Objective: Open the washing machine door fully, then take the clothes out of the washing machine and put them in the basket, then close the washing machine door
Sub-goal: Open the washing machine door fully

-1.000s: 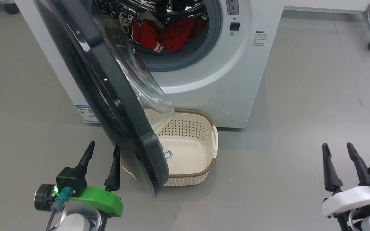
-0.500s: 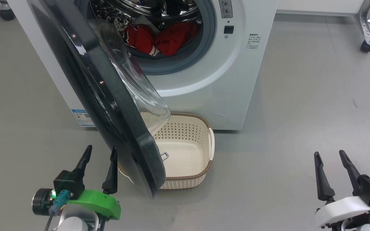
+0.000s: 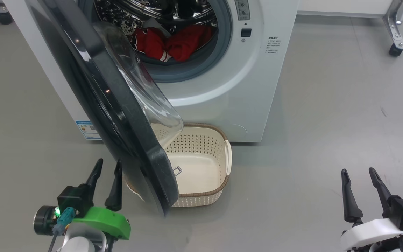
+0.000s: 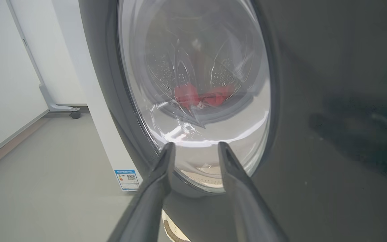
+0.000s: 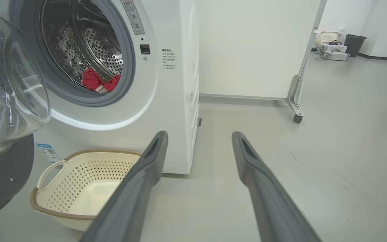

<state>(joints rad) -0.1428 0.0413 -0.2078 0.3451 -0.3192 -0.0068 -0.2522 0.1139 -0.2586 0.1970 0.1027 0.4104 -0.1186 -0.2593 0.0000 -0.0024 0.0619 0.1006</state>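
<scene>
Risk: washing machine door only part-open over the basket, so the clothes in the drum could snag or miss. The left gripper has its fingers apart and empty beside the door's glossy face, where they may slip (contact unclear), the right gripper has its fingers spread wide, and the basket's left side is hidden.

One washer, door, basket, jersey; two pincers.
</scene>
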